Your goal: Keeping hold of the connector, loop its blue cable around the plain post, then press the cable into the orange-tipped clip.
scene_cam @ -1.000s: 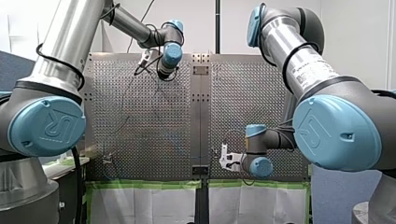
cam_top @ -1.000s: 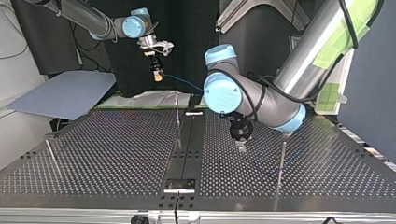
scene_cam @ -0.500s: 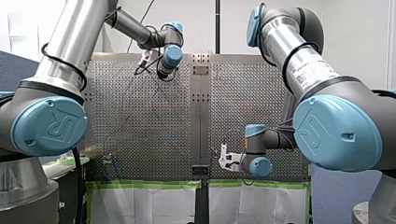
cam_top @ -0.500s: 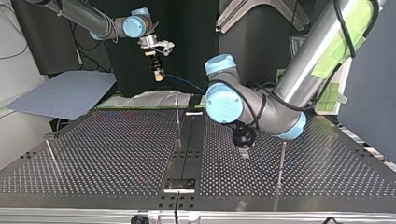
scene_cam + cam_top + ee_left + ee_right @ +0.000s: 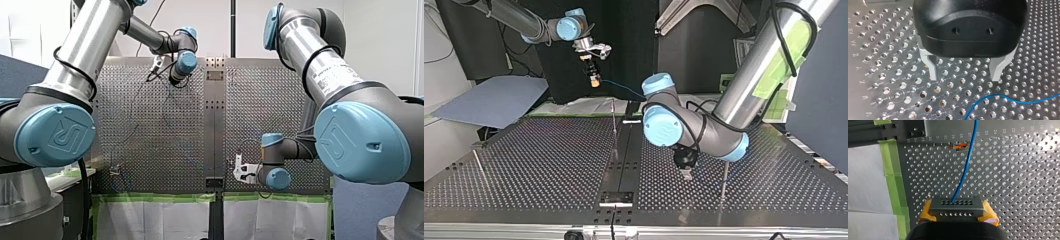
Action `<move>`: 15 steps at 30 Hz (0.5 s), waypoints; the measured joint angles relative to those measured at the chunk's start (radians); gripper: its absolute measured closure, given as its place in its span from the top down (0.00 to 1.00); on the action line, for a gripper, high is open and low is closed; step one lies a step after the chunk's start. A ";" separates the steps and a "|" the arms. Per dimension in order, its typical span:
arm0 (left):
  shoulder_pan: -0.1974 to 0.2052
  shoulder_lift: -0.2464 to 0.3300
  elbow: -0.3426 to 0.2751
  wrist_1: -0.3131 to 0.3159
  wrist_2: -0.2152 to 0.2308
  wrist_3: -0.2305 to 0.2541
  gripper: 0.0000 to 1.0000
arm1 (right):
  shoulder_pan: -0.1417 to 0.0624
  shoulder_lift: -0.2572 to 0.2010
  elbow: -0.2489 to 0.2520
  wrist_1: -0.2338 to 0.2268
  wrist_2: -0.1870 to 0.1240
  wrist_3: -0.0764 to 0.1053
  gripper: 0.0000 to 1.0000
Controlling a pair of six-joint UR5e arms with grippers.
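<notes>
My right gripper (image 5: 958, 214) has yellow pads and is shut on a grey connector (image 5: 957, 204), held high above the table's edge. The blue cable (image 5: 964, 170) runs from the connector past the orange-tipped clip (image 5: 960, 145) on the perforated plate. In the top view my right gripper (image 5: 594, 76) hangs at the back left, and the cable (image 5: 621, 87) trails to the right. My left gripper (image 5: 965, 75) stands open just above the plate, its metal fingers (image 5: 932, 68) empty, with the cable (image 5: 1003, 100) lying ahead of them. In the top view my left gripper (image 5: 686, 173) sits beside a thin post (image 5: 725, 172).
Another thin post (image 5: 614, 125) stands near the central rail (image 5: 624, 150), and a third (image 5: 479, 167) at the top view's left. A blue-grey sheet (image 5: 494, 100) lies beyond the table. Green tape (image 5: 890, 182) and white paper border the plate's edge.
My left arm has swung so its gripper moved toward the top view's near side and lower, closer to the right post. My right gripper with the connector has barely moved.
</notes>
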 joint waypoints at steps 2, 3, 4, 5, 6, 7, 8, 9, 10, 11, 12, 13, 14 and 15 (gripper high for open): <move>0.001 -0.008 0.001 0.001 0.000 0.003 1.00 | 0.001 0.000 0.000 0.000 0.000 0.000 0.00; 0.002 -0.012 0.001 0.001 0.000 0.005 1.00 | 0.001 0.000 0.000 0.000 0.001 0.000 0.00; 0.002 -0.017 0.001 0.002 -0.001 0.007 1.00 | 0.002 0.000 0.000 0.000 0.001 0.000 0.00; 0.004 -0.024 0.001 0.002 -0.002 0.008 1.00 | 0.002 0.000 -0.001 0.000 0.001 0.000 0.00; 0.005 -0.029 0.001 0.003 -0.003 0.009 1.00 | 0.003 0.000 -0.001 0.001 0.001 0.000 0.00; 0.007 -0.033 0.001 0.004 -0.006 0.010 1.00 | 0.003 0.000 -0.001 0.001 0.002 0.000 0.00; 0.010 -0.037 0.001 0.005 -0.011 0.011 1.00 | 0.004 0.000 -0.001 0.001 0.002 0.000 0.00; 0.013 -0.039 0.001 0.008 -0.014 0.011 1.00 | 0.004 0.000 -0.001 0.001 0.002 0.000 0.00; 0.015 -0.040 0.001 0.011 -0.017 0.012 1.00 | 0.005 0.000 -0.001 0.001 0.002 0.000 0.00; 0.019 -0.041 0.001 0.015 -0.020 0.015 1.00 | 0.005 0.000 -0.001 0.001 0.003 0.000 0.00; 0.021 -0.042 0.001 0.019 -0.022 0.016 1.00 | 0.006 0.000 -0.002 0.001 0.003 0.000 0.00; 0.024 -0.042 0.002 0.023 -0.023 0.018 1.00 | 0.006 0.000 -0.002 0.001 0.003 0.000 0.00; 0.027 -0.043 0.002 0.028 -0.023 0.020 1.00 | 0.006 0.000 -0.002 0.001 0.003 0.000 0.00; 0.029 -0.043 0.002 0.032 -0.022 0.023 1.00 | 0.007 0.000 -0.002 0.001 0.003 0.000 0.00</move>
